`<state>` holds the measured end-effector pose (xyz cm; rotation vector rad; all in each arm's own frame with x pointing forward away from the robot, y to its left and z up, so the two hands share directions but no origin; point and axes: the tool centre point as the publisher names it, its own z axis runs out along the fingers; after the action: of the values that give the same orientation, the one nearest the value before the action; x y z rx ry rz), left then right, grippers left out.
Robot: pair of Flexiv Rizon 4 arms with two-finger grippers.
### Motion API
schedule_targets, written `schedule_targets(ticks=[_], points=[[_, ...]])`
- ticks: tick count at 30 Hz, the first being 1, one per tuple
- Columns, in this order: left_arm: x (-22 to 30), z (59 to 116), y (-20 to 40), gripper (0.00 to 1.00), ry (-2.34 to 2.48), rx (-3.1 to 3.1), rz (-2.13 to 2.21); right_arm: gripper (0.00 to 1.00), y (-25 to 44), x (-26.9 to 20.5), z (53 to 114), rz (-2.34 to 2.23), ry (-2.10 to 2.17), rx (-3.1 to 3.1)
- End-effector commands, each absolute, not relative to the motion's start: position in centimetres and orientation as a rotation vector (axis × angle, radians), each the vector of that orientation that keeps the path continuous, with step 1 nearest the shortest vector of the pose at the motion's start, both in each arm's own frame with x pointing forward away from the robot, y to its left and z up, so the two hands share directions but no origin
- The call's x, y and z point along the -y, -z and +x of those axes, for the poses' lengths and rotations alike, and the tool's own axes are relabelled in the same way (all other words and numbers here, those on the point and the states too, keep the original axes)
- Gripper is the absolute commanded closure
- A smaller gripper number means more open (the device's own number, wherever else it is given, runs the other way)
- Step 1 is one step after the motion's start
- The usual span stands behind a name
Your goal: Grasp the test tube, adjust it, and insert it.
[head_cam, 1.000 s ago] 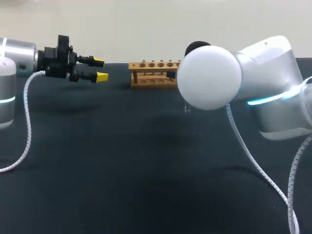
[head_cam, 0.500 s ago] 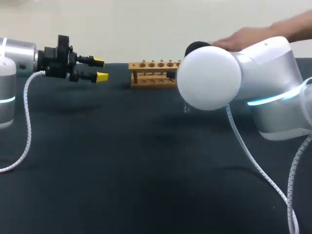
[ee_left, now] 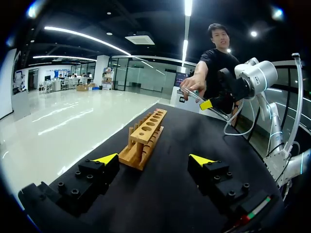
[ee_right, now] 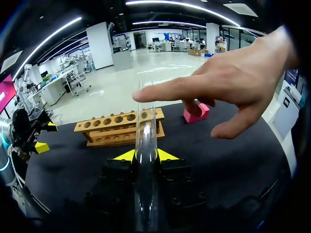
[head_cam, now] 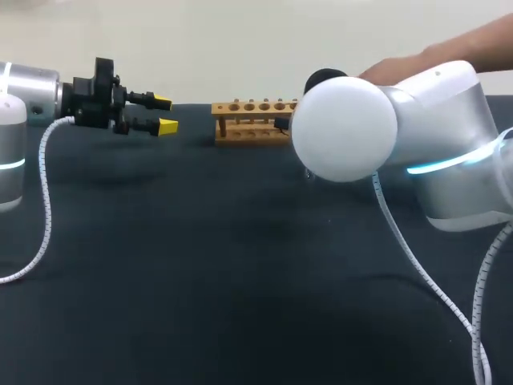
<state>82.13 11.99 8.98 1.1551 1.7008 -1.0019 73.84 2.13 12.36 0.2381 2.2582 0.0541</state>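
A clear test tube (ee_right: 145, 131) stands upright between the yellow tips of my right gripper (ee_right: 145, 156), which is shut on it. A person's hand (ee_right: 228, 80) reaches over the table, its forefinger touching the tube's upper end. The wooden rack (ee_right: 118, 127) with a row of holes lies ahead of the gripper. In the head view the rack (head_cam: 252, 120) sits at the table's far edge; my right arm's white elbow (head_cam: 345, 127) hides that gripper and the tube. My left gripper (head_cam: 164, 115) hovers left of the rack, open and holding nothing; its own view shows the rack (ee_left: 146, 136) just ahead.
A small pink block (ee_right: 196, 114) lies on the dark table (head_cam: 240, 265) to the right of the rack. White cables (head_cam: 417, 265) hang from both arms over the table's sides.
A person's hand has come in from the far right, above my right arm, and reached to the tube. Both arms and the rack have stayed where they were.
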Motion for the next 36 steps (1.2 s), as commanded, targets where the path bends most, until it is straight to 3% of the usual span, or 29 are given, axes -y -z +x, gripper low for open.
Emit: schedule_targets(ticks=[1, 19, 36], points=[[-12.0, 81.9, -8.9, 0.0, 0.996, -1.698, 1.151, 1.0, -12.4, -2.1, 73.8, 0.238, -0.056, -2.254], [-12.0, 81.9, -8.9, 0.0, 0.996, -1.698, 1.151, 1.0, -12.4, -2.1, 73.8, 0.238, -0.056, -2.254], [-12.0, 81.9, -8.9, 0.0, 0.996, -1.698, 1.151, 1.0, -9.4, -5.0, 78.8, 0.035, -0.088, -2.279]])
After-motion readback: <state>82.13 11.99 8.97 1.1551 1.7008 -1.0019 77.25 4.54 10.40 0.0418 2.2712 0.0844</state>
